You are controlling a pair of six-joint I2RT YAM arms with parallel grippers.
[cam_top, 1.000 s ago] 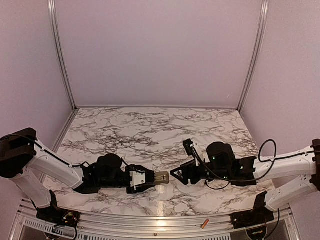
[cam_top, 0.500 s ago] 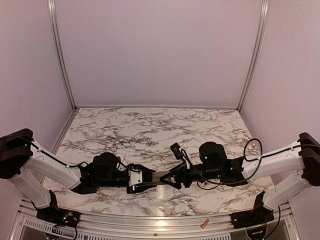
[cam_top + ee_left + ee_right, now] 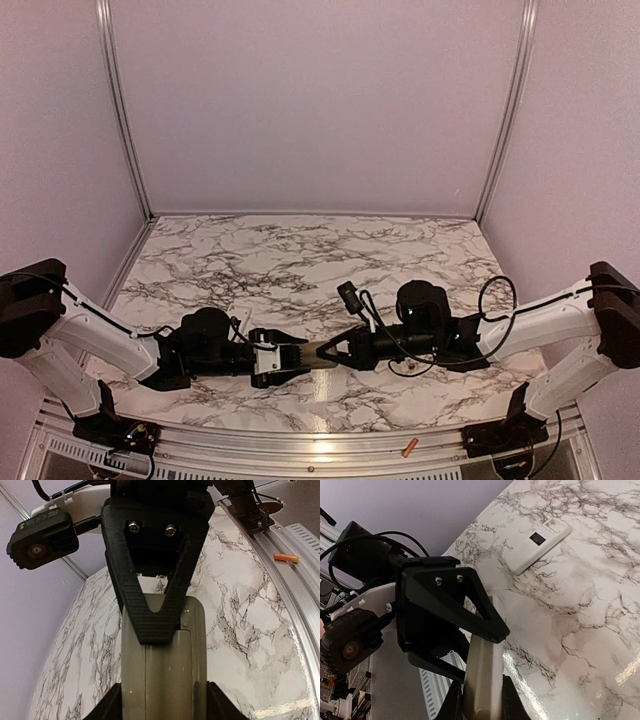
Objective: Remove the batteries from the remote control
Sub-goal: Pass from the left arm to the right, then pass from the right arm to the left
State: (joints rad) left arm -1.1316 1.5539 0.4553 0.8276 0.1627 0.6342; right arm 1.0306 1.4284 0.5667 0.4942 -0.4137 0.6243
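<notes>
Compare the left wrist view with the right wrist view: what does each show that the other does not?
Only the left wrist view shows an orange-red battery lying on the metal rail. Only the right wrist view shows a flat white piece with a black label, lying on the marble table. Both show the grey remote control gripped at opposite ends by the left gripper and the right gripper.

This is a robotics lab test cell. A marble-patterned desk (image 3: 300, 250) is boxed in behind and beside by plain lilac panels (image 3: 320, 100) on aluminium rails (image 3: 118, 110). A left arm (image 3: 100, 335) and a right arm (image 3: 540, 315) are bolted at the desk's near edge.
</notes>
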